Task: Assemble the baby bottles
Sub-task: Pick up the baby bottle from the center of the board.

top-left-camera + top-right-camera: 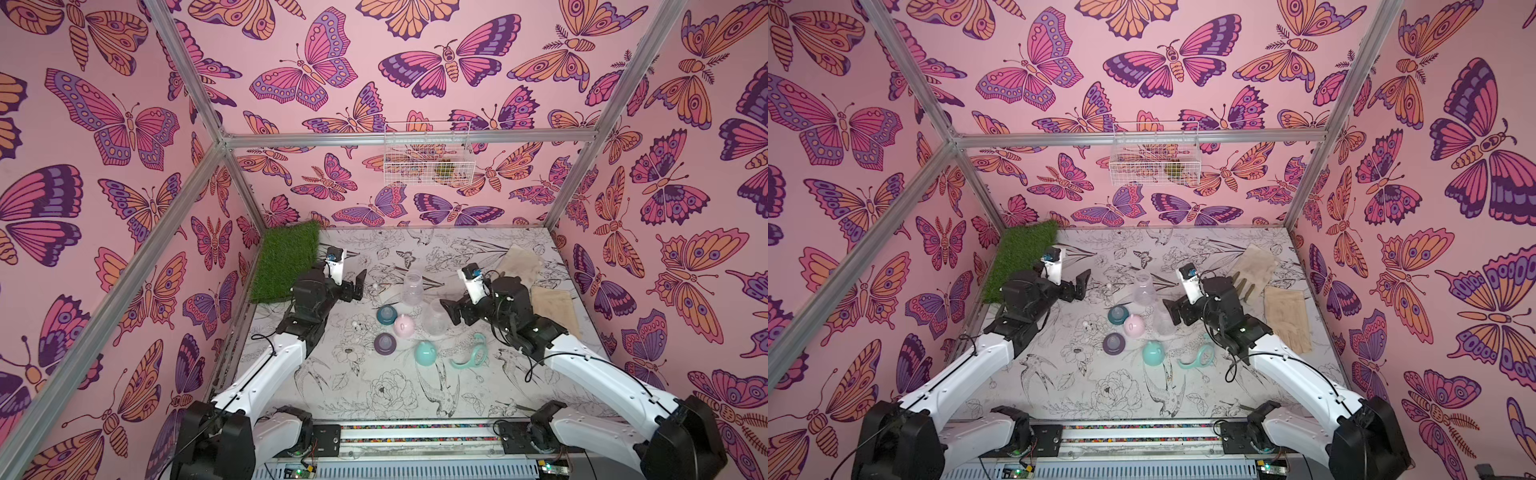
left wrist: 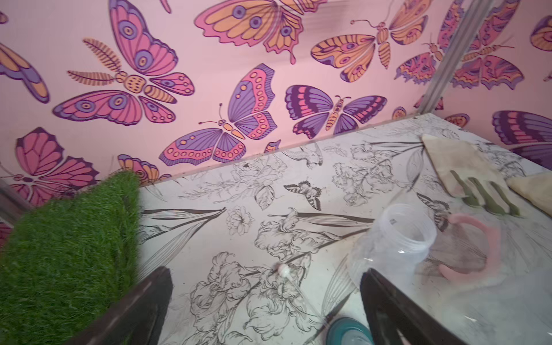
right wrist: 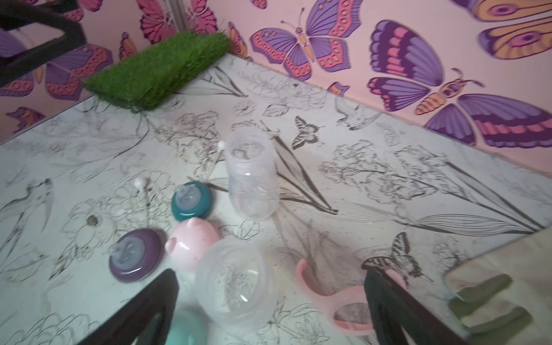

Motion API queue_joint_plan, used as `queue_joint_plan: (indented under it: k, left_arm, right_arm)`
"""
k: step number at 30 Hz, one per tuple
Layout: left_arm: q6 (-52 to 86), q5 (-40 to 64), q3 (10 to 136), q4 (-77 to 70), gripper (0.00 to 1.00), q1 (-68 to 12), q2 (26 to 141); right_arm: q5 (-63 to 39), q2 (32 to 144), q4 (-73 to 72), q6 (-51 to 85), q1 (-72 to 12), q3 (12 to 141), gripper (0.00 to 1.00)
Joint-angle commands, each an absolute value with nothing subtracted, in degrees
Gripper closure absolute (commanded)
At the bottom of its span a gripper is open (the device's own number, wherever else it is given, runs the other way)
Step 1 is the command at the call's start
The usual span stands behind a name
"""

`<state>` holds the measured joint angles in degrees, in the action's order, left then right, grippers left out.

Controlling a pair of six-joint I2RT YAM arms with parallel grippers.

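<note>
2 clear bottles [image 1: 412, 284] upright, uncapped, caps [image 1: 403, 325] loose beside

Pink walls [image 1: 374, 104] swarming with purple-orange butterflies, desk [image 1: 374, 395] in black-and-white floral sketches, green grass mat [image 1: 284, 262], pink eared dome cap [image 1: 403, 325], teal eared dome cap [image 1: 425, 353]

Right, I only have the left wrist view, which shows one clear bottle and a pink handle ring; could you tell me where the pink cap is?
Observer: The pink dome cap sits right beside the teal collar.
Operator: Thanks, and where is the teal handle ring?
Observer: The teal handle ring lies flat near the teal dome cap, not touching it.
Operator: Is the right gripper holding anything?
Observer: No, the right gripper is open and empty, close to a second clear bottle.
</note>
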<state>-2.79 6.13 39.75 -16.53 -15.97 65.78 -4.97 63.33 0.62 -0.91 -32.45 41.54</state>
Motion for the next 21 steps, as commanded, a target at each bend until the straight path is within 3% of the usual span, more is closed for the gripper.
queue_joint_plan:
  k: [1,21]
  left_arm:
    - [-3.77,8.07,40.75,-11.27,0.00,-16.74,64.57]
    - [-4.74,9.47,40.26,-10.48,0.00,-18.37,64.42]
  right_arm:
    - [-8.17,62.94,1.42,-0.28,-34.08,40.17,0.01]
    - [-6.48,70.92,-8.40,0.59,-34.17,38.33,0.01]
